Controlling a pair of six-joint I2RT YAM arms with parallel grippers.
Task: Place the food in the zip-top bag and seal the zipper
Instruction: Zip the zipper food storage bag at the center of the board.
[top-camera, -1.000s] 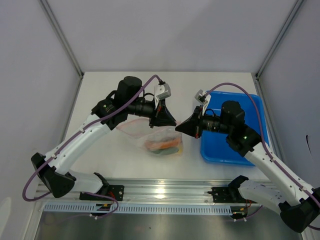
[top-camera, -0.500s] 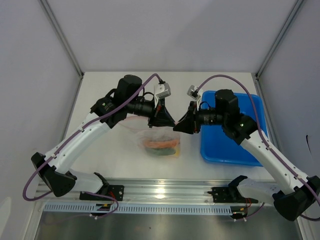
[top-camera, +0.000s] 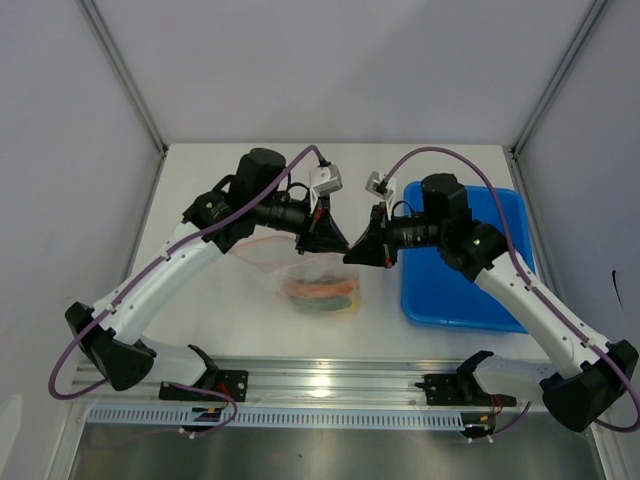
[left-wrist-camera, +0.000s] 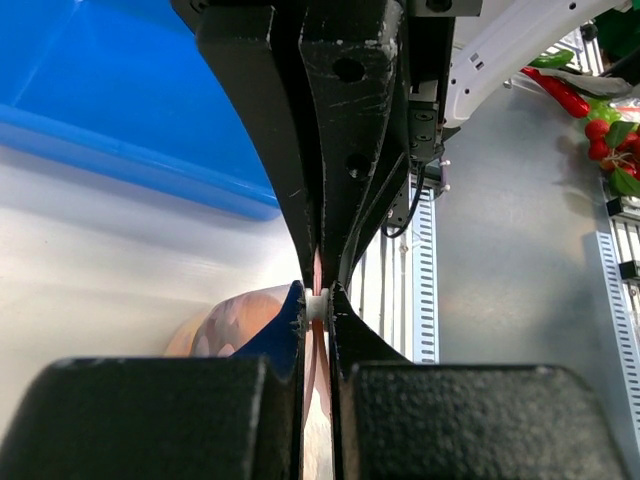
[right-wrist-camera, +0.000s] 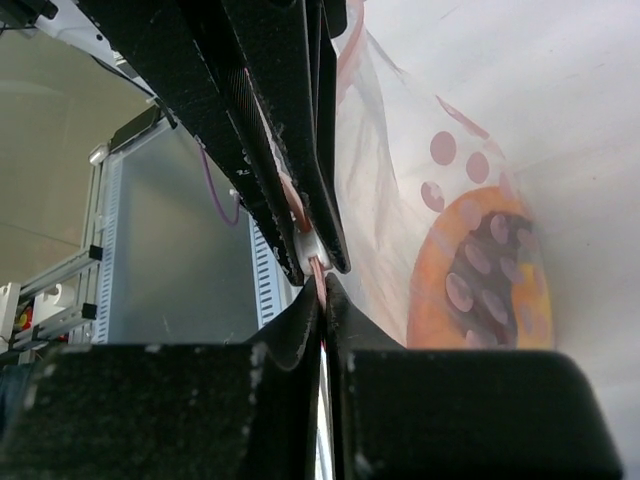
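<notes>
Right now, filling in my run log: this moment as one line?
stage: sealing | left gripper: shut on zipper | right gripper: shut on zipper | food: in bag

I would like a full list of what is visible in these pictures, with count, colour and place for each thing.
Table: one, white, under everything.
Tray: one, blue, right side of table.
Zip-top bag: one, clear with pink dots, table centre.
Zipper: one, pink, bag's edge, pinched from both sides.
Food: count unclear, orange, yellow and green, inside bag.
Left gripper: one, black, fingers shut on zipper.
Right gripper: one, black, fingers shut on zipper.
</notes>
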